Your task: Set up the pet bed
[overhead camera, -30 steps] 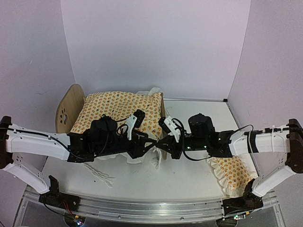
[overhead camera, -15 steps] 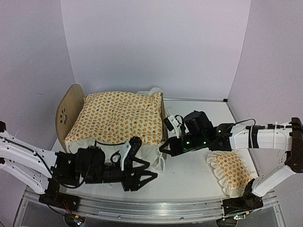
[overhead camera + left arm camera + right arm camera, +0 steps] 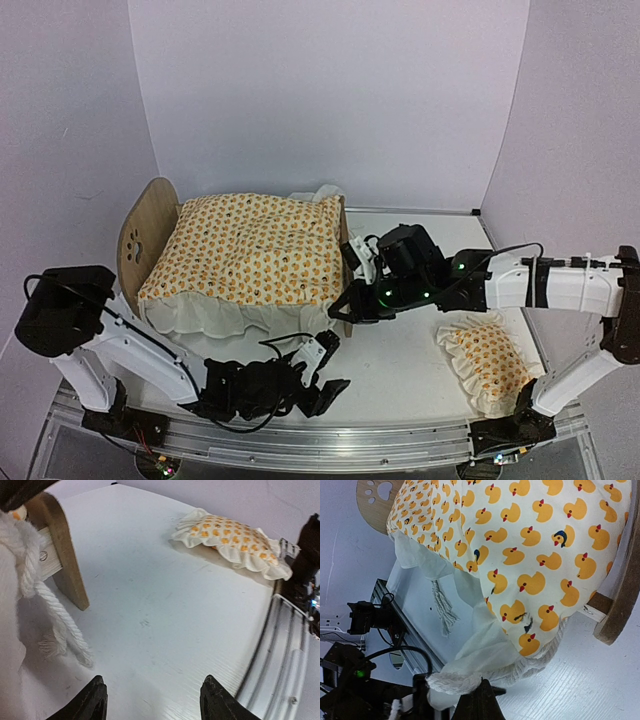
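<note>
— Left arm has swung back off the quilt [image 3: 245, 250] since a second ago and now lies low at 6 o'clock, along the near edge of the table [image 3: 410, 385]. The right arm has crept closer to the bed's foot corner.

— How does the left hand stand?

— The left gripper [image 3: 152, 692] has its fingers spread, with only bare tabletop between them.

— And the bed?

— The pet bed [image 3: 140, 235] sits at 10 o'clock, its paw-print end board to the left. The quilt covers it end to end, and its white ruffle hangs down the near side.

— The right hand?

— The right gripper [image 3: 480, 697] has its fingers pressed together at the foot corner, at the bed's 4 o'clock. Its tip is against the ruffle and a white cord [image 3: 520, 667]. Whether any cloth is nipped cannot be told.

— Which step is this, then?

— It looks like tying the quilt's white cord at the foot corner. The pillow [image 3: 488, 360] lies at 4 o'clock on the table, well apart from the bed.

— So what does the next move call for?

— Probably the left gripper taking the cord's loose end, so both arms can pull it tight. Then the right arm would need to part its fingers over the pillow, take it by a soft edge and carry it to one end of the bed.
</note>
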Available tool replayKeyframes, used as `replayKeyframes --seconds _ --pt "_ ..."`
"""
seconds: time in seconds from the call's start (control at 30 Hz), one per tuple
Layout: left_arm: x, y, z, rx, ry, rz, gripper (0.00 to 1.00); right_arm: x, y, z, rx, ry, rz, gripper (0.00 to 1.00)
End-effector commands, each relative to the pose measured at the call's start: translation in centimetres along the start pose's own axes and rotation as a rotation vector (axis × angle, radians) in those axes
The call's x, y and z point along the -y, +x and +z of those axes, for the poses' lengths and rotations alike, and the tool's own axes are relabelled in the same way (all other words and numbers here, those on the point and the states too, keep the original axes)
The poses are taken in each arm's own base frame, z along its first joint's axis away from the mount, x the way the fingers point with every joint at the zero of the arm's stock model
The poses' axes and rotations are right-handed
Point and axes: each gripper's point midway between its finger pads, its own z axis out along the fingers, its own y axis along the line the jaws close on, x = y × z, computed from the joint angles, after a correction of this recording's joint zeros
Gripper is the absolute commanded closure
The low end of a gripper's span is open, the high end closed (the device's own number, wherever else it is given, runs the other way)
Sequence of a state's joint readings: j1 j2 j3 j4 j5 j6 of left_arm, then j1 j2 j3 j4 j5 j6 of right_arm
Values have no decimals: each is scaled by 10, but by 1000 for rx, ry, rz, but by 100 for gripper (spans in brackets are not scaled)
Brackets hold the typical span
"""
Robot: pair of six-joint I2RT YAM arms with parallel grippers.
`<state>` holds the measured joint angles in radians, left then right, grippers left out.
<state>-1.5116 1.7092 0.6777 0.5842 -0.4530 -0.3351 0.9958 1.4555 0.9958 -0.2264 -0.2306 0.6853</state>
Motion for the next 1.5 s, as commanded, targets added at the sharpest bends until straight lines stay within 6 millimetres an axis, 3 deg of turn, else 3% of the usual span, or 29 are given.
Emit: replayKeyframes --seconds 0.0,0.27,0.47,0.57,0.7,0.8,0.87,1.1,1.3,1.47 --pt "-28 -27 24 122 -131 -52 37 -14 -11 0 29 2 6 100" --pt "-61 -4 39 120 -275 -66 39 -16 -11 0 32 2 -5 100" --pt "-57 -4 55 109 -240 -42 43 -17 -13 0 36 4 -5 100" --pt "-64 0 62 101 -250 -48 48 -18 -13 1 35 0 -2 100" --pt "-80 2 62 96 -288 -52 70 -20 -14 0 38 -2 -2 100" --pt "-87 5 55 92 -306 -59 93 -18 -16 -4 37 22 -16 100" --pt "-90 7 48 86 -310 -64 97 -13 -17 -8 27 69 -47 100" --pt "-97 9 29 76 -312 -85 100 26 -19 -39 -165 417 -348 100" --pt "-94 13 35 62 -302 -73 100 51 -65 -71 -205 775 -639 100" --pt "-95 13 34 62 -310 -72 100 64 -88 -89 -168 1151 -801 100"
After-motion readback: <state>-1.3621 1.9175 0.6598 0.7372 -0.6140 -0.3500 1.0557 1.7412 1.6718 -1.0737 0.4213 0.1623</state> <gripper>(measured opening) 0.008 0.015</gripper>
